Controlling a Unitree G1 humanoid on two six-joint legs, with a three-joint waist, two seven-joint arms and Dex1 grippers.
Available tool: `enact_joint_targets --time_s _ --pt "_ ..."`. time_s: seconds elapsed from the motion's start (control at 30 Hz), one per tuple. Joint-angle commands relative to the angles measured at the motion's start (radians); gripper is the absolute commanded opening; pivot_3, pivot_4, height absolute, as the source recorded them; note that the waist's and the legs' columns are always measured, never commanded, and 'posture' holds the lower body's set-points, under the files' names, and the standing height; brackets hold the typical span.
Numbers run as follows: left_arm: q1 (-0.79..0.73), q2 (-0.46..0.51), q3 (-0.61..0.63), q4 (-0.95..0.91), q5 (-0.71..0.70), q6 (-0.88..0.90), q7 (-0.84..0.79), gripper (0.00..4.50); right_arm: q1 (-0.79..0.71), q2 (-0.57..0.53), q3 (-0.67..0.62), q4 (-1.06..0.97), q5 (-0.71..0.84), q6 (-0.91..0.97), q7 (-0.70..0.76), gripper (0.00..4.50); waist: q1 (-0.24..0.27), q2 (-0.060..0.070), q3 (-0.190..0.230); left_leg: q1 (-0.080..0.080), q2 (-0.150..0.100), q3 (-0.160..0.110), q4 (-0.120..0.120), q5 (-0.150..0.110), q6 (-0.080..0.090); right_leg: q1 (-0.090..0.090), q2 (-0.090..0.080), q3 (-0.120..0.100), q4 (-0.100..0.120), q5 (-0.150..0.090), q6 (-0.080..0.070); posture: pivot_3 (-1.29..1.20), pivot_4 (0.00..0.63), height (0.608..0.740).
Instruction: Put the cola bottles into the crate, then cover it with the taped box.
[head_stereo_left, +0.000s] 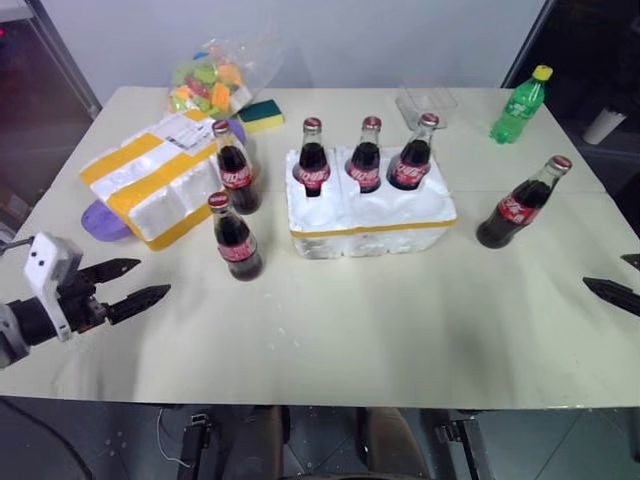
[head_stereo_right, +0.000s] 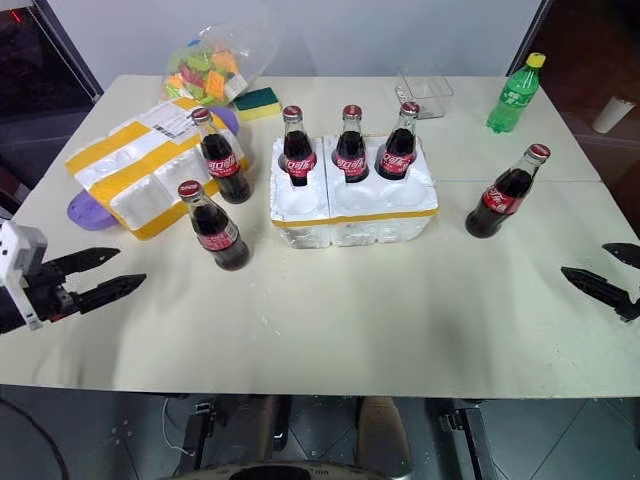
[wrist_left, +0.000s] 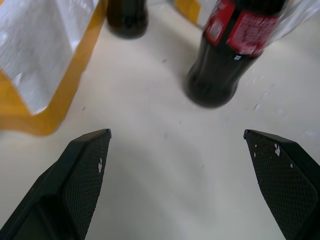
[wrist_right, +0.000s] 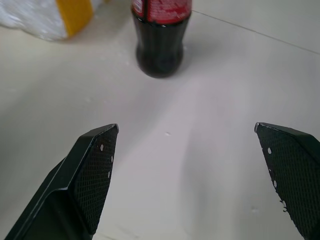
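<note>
Left eye view showed the crate (head_stereo_left: 370, 215) at mid-table with three cola bottles (head_stereo_left: 365, 155) seated in its back wells and the front wells bare. Two bottles (head_stereo_left: 234, 238) stood between crate and taped box (head_stereo_left: 150, 185); one (head_stereo_left: 520, 203) stood apart on the right. My left gripper (head_stereo_left: 140, 283) and right gripper (head_stereo_right: 610, 272) hung spread wide, holding nothing. I judged loading half done. Next called for closing on the nearest loose bottle upright, then lowering it into a front well.
</note>
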Motion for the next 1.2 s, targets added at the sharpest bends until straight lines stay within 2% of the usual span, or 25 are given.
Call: enact_joint_targets --time_s 0.03,0.2,0.43,0.7,0.93,1.03,1.1,1.2 --pt "-0.042 0.049 -0.044 -0.035 -0.028 0.007 -0.061 4.46 0.043 -0.061 -0.110 -0.164 0.113 0.126 0.116 4.50 0.001 0.000 0.000 0.000 0.000 0.000 0.000 0.000 0.000 0.000 0.000 0.000 0.000 0.000 0.000 0.00 0.150 0.739" --pt "-0.187 0.058 -0.183 0.009 0.005 -0.022 -0.116 4.46 0.053 -0.110 -0.186 -0.419 0.297 0.351 0.196 4.50 0.002 0.000 0.000 0.001 0.000 0.000 0.000 0.000 0.000 0.001 0.001 0.000 0.001 0.000 0.000 0.00 0.150 0.739" --pt "-0.418 -0.021 -0.383 0.171 0.126 -0.129 -0.117 4.46 -0.032 -0.149 -0.238 -0.644 0.526 0.575 0.158 4.50 0.005 -0.001 0.000 0.001 0.000 0.000 0.000 0.000 0.000 0.002 0.001 0.000 0.000 0.000 0.000 0.00 0.150 0.739" --pt "-0.532 -0.111 -0.480 0.274 0.165 -0.179 -0.159 4.46 -0.050 -0.115 -0.268 -0.781 0.648 0.667 0.069 4.50 0.005 -0.002 0.001 0.001 0.000 -0.001 0.001 0.000 0.000 0.002 0.001 0.000 0.001 0.000 0.001 0.00 0.150 0.739" --pt "-0.577 -0.154 -0.512 0.344 0.205 -0.235 -0.183 4.46 -0.062 -0.100 -0.250 -0.808 0.702 0.674 -0.022 4.50 0.005 -0.002 0.001 0.001 0.000 -0.001 0.002 0.000 0.000 0.002 0.001 0.000 0.002 0.001 0.001 0.00 0.150 0.739" --pt "-0.583 -0.153 -0.501 0.346 0.194 -0.228 -0.195 3.60 -0.068 -0.100 -0.243 -0.814 0.725 0.674 -0.055 4.50 0.005 -0.002 0.001 0.001 0.000 -0.001 0.002 0.000 0.000 0.002 0.001 0.000 0.002 0.001 0.001 0.00 0.150 0.739" --pt "-0.587 -0.146 -0.493 0.328 0.176 -0.199 -0.204 2.78 -0.073 -0.099 -0.236 -0.813 0.742 0.675 -0.080 4.50 0.005 -0.002 0.001 0.001 0.000 -0.001 0.002 0.000 0.000 0.002 0.001 0.000 0.002 0.001 0.001 0.00 0.150 0.739" --pt "-0.587 -0.127 -0.481 0.284 0.129 -0.135 -0.235 2.79 -0.069 -0.094 -0.223 -0.824 0.751 0.671 -0.107 4.50 0.004 -0.002 0.001 0.000 0.000 -0.001 0.002 0.000 0.000 0.002 0.001 0.000 0.002 0.001 0.001 0.00 0.150 0.739"
